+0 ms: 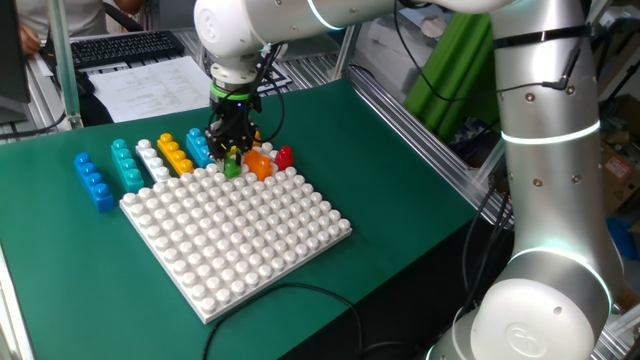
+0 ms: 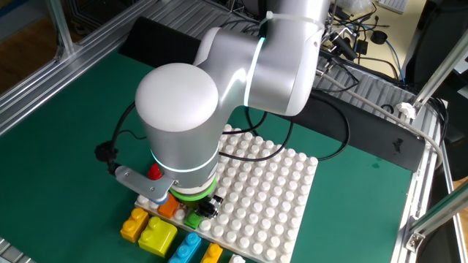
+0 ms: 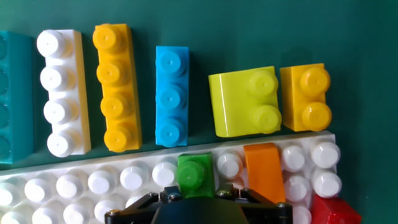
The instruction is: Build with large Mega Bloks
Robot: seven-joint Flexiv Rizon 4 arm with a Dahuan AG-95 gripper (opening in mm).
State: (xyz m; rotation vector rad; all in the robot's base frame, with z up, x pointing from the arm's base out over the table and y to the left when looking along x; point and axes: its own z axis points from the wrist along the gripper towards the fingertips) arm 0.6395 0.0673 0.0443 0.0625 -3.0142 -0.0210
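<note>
My gripper (image 1: 232,152) is low over the far edge of the white studded baseplate (image 1: 240,240), with its jaws round a small green brick (image 3: 195,174) that sits on the plate's edge row. The green brick also shows in the other fixed view (image 2: 193,218). An orange brick (image 3: 264,173) stands on the plate just right of it, and a red brick (image 3: 333,211) is further right. Off the plate lie white (image 3: 60,93), orange-yellow (image 3: 115,87), blue (image 3: 171,96), lime-yellow (image 3: 244,102) and short orange-yellow (image 3: 306,98) bricks in a row.
A teal brick (image 1: 126,165) and a long blue brick (image 1: 93,182) lie left of the row on the green mat. A black cable (image 1: 300,300) runs by the plate's front corner. A keyboard and papers (image 1: 150,85) lie beyond the mat.
</note>
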